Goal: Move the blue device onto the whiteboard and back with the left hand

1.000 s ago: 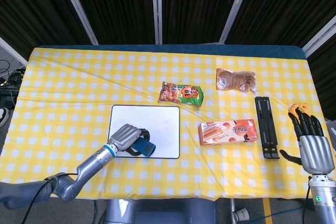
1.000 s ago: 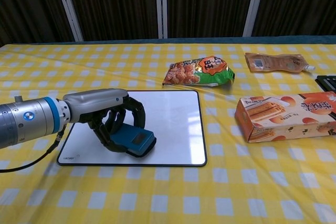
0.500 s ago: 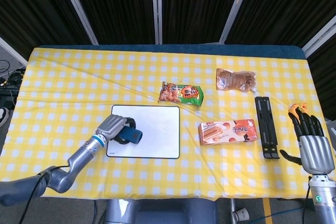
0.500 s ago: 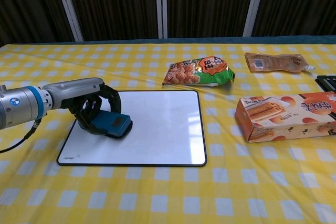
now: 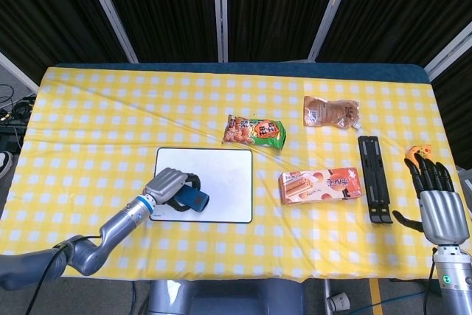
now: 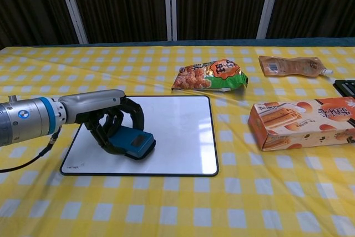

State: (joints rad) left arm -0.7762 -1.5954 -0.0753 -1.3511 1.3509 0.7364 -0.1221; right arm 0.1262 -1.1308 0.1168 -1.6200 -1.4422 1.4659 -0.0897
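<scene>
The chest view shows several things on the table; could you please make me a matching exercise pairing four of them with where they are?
Things:
1. blue device
2. green snack bag
3. biscuit box
4. brown pouch

Places:
A. far right, near the table's back edge
B. just behind the whiteboard
C. on the whiteboard, in the left hand
D. right of the whiteboard, on the cloth

Pairs: 1-C, 2-B, 3-D, 4-A

no text resolves well enough to read. green snack bag (image 6: 211, 75) beyond the whiteboard (image 6: 177, 131): printed characters, illegible. orange biscuit box (image 6: 302, 121) right of whiteboard: lettering too blurred. whiteboard's near-left corner: tiny mark, unreadable.
</scene>
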